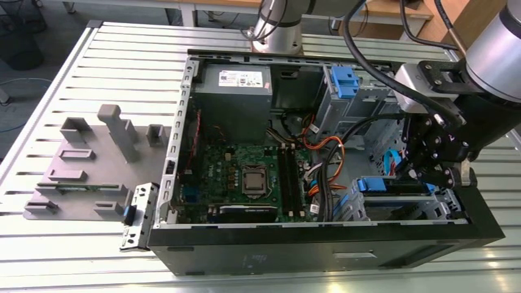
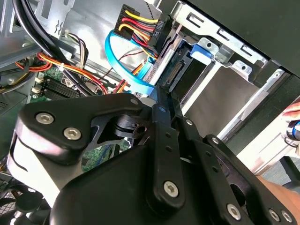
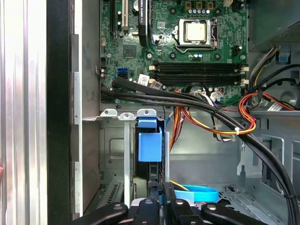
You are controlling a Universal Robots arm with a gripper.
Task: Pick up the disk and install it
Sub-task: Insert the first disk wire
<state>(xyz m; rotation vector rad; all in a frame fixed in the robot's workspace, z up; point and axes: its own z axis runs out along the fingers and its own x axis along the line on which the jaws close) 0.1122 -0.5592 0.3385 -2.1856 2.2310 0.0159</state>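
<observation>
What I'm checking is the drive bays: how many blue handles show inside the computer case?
2. One sits on the drive cage beside the power supply. The other is on the disk in the lower bay, by the gripper. The arm may hide more.

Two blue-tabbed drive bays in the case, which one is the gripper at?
The gripper is at the lower blue-tabbed bay, by the case's front corner on the exterior view's right. The other blue-tabbed bay sits farther back beside the power supply, away from the arm.

Silver arm (image 1: 498, 55), black cables, black screw-studded hand (image 1: 435, 160).
</observation>
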